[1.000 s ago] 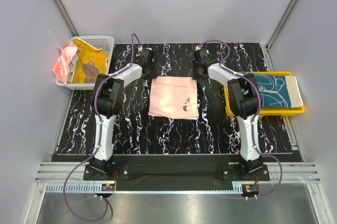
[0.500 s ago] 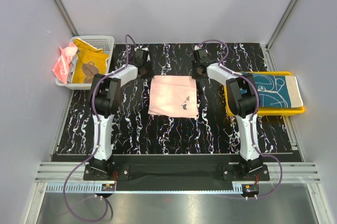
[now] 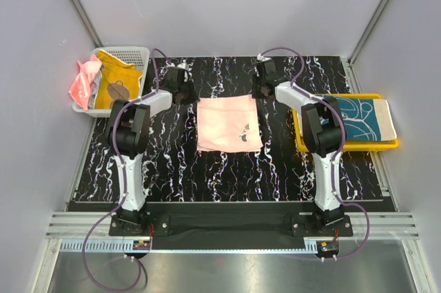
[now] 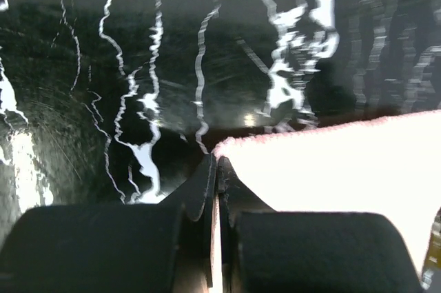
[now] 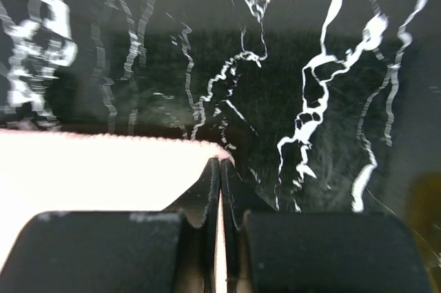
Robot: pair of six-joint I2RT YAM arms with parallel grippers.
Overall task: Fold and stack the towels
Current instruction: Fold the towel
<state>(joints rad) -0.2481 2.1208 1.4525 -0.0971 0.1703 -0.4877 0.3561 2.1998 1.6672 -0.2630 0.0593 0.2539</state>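
Observation:
A pale peach towel (image 3: 227,124) lies spread flat in the middle of the black marbled table. My left gripper (image 3: 196,98) is shut on its far left corner; in the left wrist view the jaws (image 4: 218,163) pinch the towel's edge (image 4: 344,169). My right gripper (image 3: 257,97) is shut on the far right corner, where the tips (image 5: 220,164) nip the towel (image 5: 89,169). A teal-and-cream towel (image 3: 358,119) lies folded on the yellow tray. An orange-yellow towel (image 3: 116,85) and a coral pink towel (image 3: 84,81) sit in the basket.
The white mesh basket (image 3: 131,52) stands at the far left edge of the table. The yellow tray (image 3: 301,141) sits at the right edge, beside the right arm. Grey walls close in the back and both sides.
Both grippers have shut on the far corners of the peach towel. The left arm has swung a little to the left, and the towel's far edge has shifted slightly.

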